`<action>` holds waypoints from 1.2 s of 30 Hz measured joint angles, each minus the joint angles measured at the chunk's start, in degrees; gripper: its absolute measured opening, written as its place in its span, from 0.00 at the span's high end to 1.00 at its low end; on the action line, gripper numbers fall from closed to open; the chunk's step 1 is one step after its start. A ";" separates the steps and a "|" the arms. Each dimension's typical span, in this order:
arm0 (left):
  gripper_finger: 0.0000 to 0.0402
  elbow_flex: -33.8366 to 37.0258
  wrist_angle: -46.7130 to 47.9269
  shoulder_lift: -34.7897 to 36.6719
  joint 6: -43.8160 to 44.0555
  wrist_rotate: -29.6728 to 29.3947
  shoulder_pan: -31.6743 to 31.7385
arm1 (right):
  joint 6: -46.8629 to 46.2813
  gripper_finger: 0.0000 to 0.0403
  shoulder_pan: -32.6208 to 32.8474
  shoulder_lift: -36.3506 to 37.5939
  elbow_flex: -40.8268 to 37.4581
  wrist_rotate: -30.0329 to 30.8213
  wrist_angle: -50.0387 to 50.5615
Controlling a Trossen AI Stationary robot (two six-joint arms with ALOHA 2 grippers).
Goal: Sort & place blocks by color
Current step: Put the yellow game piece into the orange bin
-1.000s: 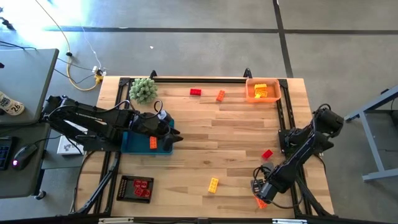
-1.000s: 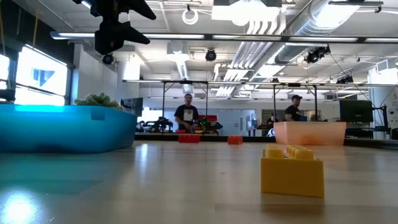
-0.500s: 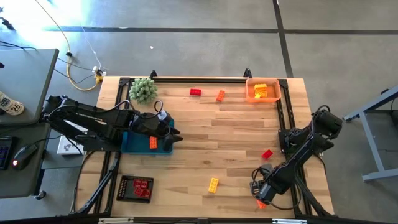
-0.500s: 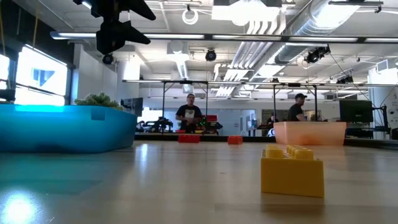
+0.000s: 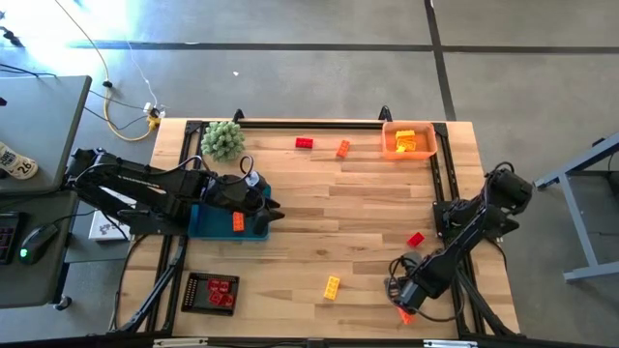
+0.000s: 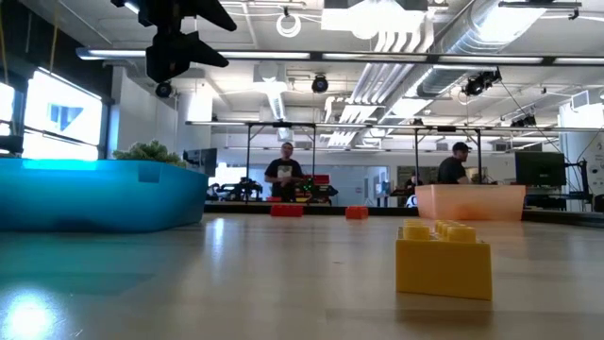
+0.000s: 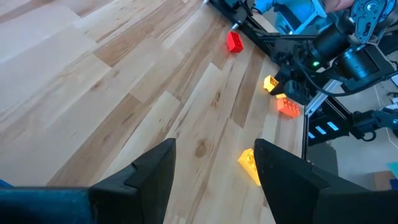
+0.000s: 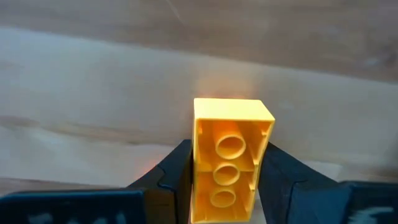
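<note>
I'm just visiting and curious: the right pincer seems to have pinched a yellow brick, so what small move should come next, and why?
Probably a short lift straight up. The right pincer is shut on the yellow brick just above the wooden table; rising should clear the orange brick beside it.

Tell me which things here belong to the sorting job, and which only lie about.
Job: yellow block in the right gripper; loose red blocks, orange block, yellow block on table; blue tray, orange tray, black tray.
Lying about: green plant.
</note>
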State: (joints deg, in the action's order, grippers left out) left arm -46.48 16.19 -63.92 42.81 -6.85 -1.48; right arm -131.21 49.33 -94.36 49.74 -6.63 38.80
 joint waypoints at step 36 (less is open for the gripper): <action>0.49 0.00 0.26 0.01 -14.17 1.76 0.00 | 16.39 0.72 -18.30 1.02 12.61 30.73 0.12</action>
State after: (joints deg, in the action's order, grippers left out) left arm -46.48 16.45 -63.91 28.63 -5.09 -1.48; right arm -114.82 31.03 -93.34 62.34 24.11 38.92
